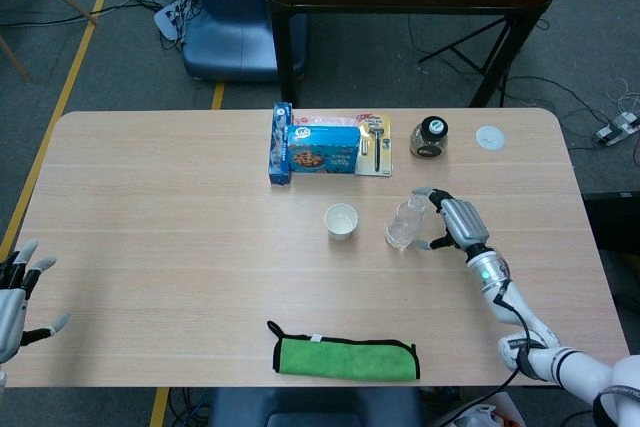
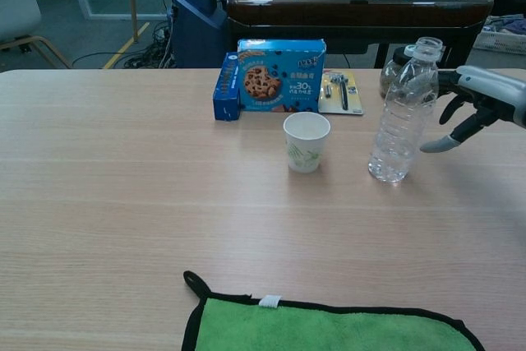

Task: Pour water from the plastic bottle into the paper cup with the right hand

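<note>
The clear plastic bottle point(image 1: 405, 224) point(image 2: 401, 113) stands upright on the table, just right of the white paper cup point(image 1: 341, 221) point(image 2: 306, 142). My right hand point(image 1: 455, 222) point(image 2: 477, 104) hovers to the right of the bottle with its fingers spread, a small gap between the fingertips and the bottle, holding nothing. The cup stands upright; I cannot tell its contents. My left hand point(image 1: 15, 292) shows only in the head view, over the table's left end, fingers apart and empty.
A blue cookie box point(image 1: 322, 147) point(image 2: 279, 74) and a blister pack point(image 1: 375, 145) lie behind the cup. A dark jar point(image 1: 430, 137) and a white lid point(image 1: 490, 137) sit at the back right. A green cloth point(image 1: 345, 357) point(image 2: 329, 326) lies at the front edge.
</note>
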`<state>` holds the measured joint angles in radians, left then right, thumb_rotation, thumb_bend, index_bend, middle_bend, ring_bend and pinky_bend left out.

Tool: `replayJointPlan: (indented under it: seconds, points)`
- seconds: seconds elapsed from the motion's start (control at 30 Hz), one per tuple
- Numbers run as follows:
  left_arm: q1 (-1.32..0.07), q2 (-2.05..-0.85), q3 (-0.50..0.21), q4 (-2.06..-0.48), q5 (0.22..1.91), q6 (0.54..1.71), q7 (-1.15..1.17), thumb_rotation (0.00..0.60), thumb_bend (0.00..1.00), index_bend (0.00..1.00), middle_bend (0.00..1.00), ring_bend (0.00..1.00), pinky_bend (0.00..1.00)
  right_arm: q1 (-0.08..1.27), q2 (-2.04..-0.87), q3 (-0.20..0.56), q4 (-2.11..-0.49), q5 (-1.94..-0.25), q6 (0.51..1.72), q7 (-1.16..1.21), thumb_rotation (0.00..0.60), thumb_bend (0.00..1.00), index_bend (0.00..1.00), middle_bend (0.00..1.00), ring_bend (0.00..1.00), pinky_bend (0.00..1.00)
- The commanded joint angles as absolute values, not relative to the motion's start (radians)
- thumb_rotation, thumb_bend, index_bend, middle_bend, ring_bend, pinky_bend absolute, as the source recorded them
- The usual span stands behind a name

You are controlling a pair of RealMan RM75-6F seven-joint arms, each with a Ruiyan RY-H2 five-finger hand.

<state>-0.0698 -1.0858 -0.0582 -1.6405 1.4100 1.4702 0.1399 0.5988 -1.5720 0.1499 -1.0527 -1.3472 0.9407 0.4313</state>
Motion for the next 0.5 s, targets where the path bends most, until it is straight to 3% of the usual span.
replayJointPlan:
  seconds: [0.03,0.5]
  points:
    - [-0.071,-1.088,-0.058,-1.638,1.408,1.467,0.141,0.600,0.12,0.22,0.04,0.06,0.32,0.573,-1.528,0.144,-1.103,-1.333,0.965,0.353,0.600,0.00,0.20,0.19,0.18,0.36]
    - [-0.078,-1.105,-0.049,-1.631,1.415,1.456,0.172,0.600,0.12,0.22,0.04,0.06,0.32,0.415,-1.269,0.097,-1.451,-1.278,1.103,0.103,0.600,0.00,0.20,0.19,0.18,0.36]
